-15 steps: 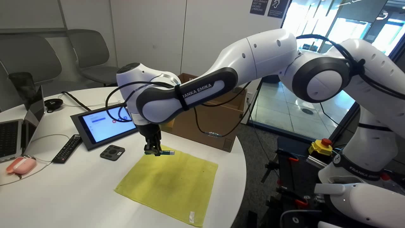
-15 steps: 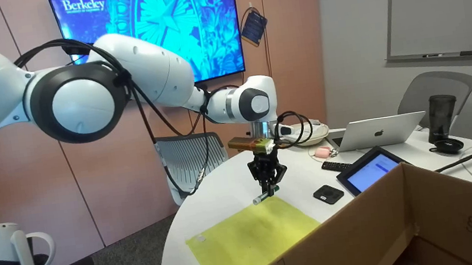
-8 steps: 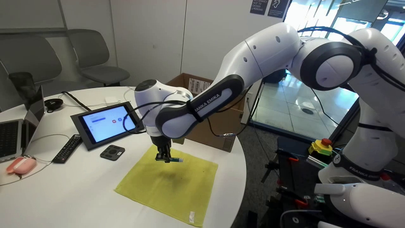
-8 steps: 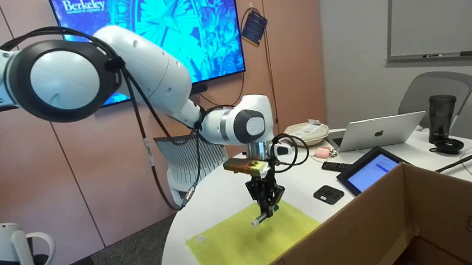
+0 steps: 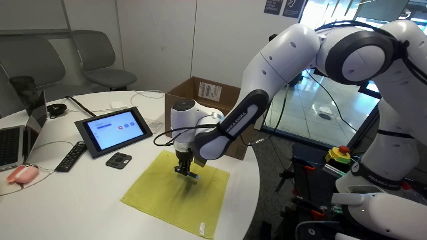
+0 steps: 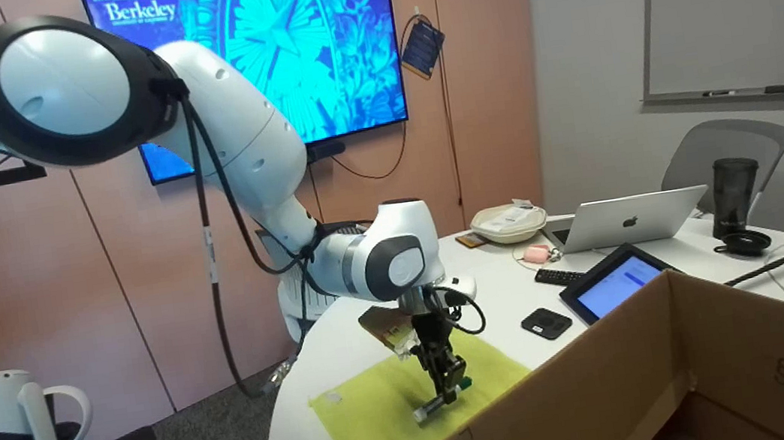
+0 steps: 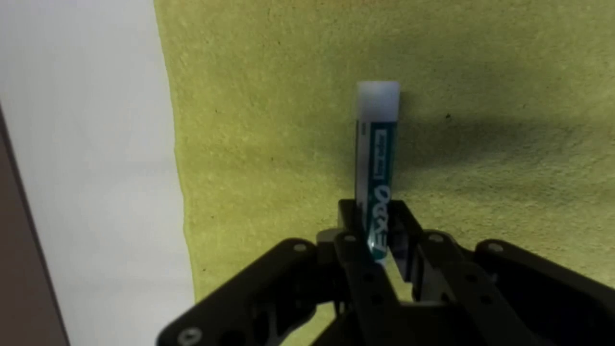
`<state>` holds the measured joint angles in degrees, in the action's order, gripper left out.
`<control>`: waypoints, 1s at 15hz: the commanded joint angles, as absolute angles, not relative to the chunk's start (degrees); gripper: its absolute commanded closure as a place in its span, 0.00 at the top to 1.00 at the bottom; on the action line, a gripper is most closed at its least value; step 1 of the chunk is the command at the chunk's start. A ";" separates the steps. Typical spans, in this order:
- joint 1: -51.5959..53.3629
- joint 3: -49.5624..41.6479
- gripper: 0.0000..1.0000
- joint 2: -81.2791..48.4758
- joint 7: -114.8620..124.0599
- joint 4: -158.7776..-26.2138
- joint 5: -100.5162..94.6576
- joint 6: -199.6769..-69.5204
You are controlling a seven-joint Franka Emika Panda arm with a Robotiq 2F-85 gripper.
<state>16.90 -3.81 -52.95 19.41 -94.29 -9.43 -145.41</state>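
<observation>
My gripper (image 5: 183, 171) is shut on a marker (image 5: 193, 175), white and dark teal with "EXPO" lettering. In the wrist view the marker (image 7: 377, 149) lies between both fingertips (image 7: 374, 211), its white end pointing away from the gripper. The marker also shows in an exterior view (image 6: 429, 407), held roughly level by the gripper (image 6: 449, 391). Beneath is a yellow cloth (image 5: 160, 196), flat on the white round table (image 5: 90, 206). The marker is a little above the cloth, casting a shadow. The cloth fills most of the wrist view (image 7: 259, 120).
An open cardboard box (image 6: 574, 393) stands beside the cloth, close to the arm. A tablet (image 5: 115, 130), dark puck device (image 5: 118, 160), black remote (image 5: 70, 156), pink earbud case (image 5: 24, 174) and laptop (image 6: 630, 219) lie on the table. A pale bowl (image 6: 508, 223) is farther back.
My gripper, still holding the marker, has moved down and from the cloth's far corner toward its middle. The wrist has tilted and turned slightly. The cloth and box have not moved.
</observation>
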 commanded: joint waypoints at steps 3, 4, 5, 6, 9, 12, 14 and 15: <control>20.75 -7.99 0.08 -47.70 25.65 -105.13 -9.64 -153.12; 21.26 -8.30 0.08 -47.59 25.96 -105.77 -9.66 -153.57; 21.71 -8.63 0.08 -47.64 26.28 -106.15 -9.67 -154.06; 21.93 -8.49 0.08 -47.81 26.22 -105.98 -9.43 -154.07; 23.07 -8.65 0.08 -48.45 26.83 -104.85 -9.34 -153.62; 23.98 -8.72 0.08 -49.23 27.50 -103.26 -9.27 -152.69; 24.40 -8.70 0.08 -49.93 28.18 -102.33 -9.02 -152.27; 24.39 -8.57 0.08 -49.87 28.30 -102.26 -8.88 -152.02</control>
<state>23.11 -7.63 -50.02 26.86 -102.97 -9.42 -152.45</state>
